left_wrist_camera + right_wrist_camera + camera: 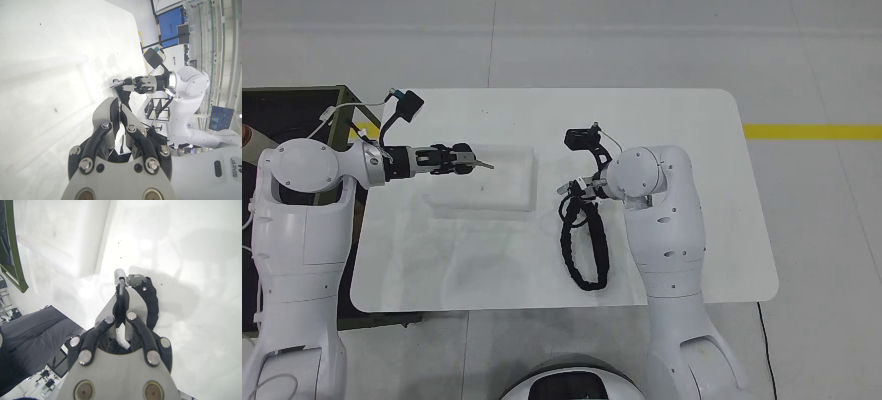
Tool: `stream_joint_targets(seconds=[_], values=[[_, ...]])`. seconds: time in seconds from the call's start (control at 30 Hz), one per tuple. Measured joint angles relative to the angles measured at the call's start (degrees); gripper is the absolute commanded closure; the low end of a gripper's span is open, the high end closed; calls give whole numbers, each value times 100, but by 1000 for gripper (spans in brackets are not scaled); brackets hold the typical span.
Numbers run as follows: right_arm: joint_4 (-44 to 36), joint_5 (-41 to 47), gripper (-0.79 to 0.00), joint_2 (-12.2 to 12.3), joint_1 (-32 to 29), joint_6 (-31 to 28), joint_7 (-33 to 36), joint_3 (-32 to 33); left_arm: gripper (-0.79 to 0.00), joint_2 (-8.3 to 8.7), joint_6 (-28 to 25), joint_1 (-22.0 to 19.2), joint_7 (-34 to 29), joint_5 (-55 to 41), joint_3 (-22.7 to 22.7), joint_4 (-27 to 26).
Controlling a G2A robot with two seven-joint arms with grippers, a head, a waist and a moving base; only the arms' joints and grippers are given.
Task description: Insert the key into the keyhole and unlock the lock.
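While your left hand [472, 160] hangs over the white foam tray [507, 195], its fingers are pinched tight on the key [119, 111], whose tip points toward the right arm. Your right hand [122, 294] is clamped on the black-sleeved cable lock [582, 250] just behind its metal cylinder head [119, 274], holding that end beside the tray. The rest of the loop lies on the bench [692, 130]. Key and cylinder head are apart, not touching.

White worktop [682, 130] in front of me, rounded corners. Lying on it: a shallow white tray [487, 190] left of centre and the black lock [568, 240] loop just beside it.
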Motion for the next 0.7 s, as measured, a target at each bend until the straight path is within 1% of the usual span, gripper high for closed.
stream_joint_targets(seconds=[0.07,0.13,0.2,0.23,0.27,0.3,0.37,0.47,0.57,0.63,0.7], values=[[-25,20,0,-1,-21,-14,-20,-7,0,0,0,0,0,0,0,0],[-319,285,0,28,-283,-155,-230,-7,0,0,0,0,0,0,0,0],[-877,1012,0,115,-839,-271,-543,154,0,0,0,0,0,0,0,0],[-1027,1384,0,147,-999,-298,-664,260,0,0,0,0,0,0,0,0],[-1081,1952,0,177,-1096,-342,-744,410,0,0,0,0,0,0,0,0],[-1052,2456,0,195,-1102,-401,-725,534,0,0,0,0,0,0,0,0],[-828,3719,0,248,-999,-478,-555,861,0,0,0,0,0,0,0,0],[-381,4895,0,353,-730,-546,-373,1183,0,0,0,0,0,0,0,0],[126,5755,0,455,-439,-500,-205,1336,0,0,0,0,0,0,0,0],[435,6067,0,521,-261,-482,-124,1358,0,0,0,0,0,0,0,0],[754,6197,0,594,-58,-601,-17,1275,0,0,0,0,0,0,0,0]])
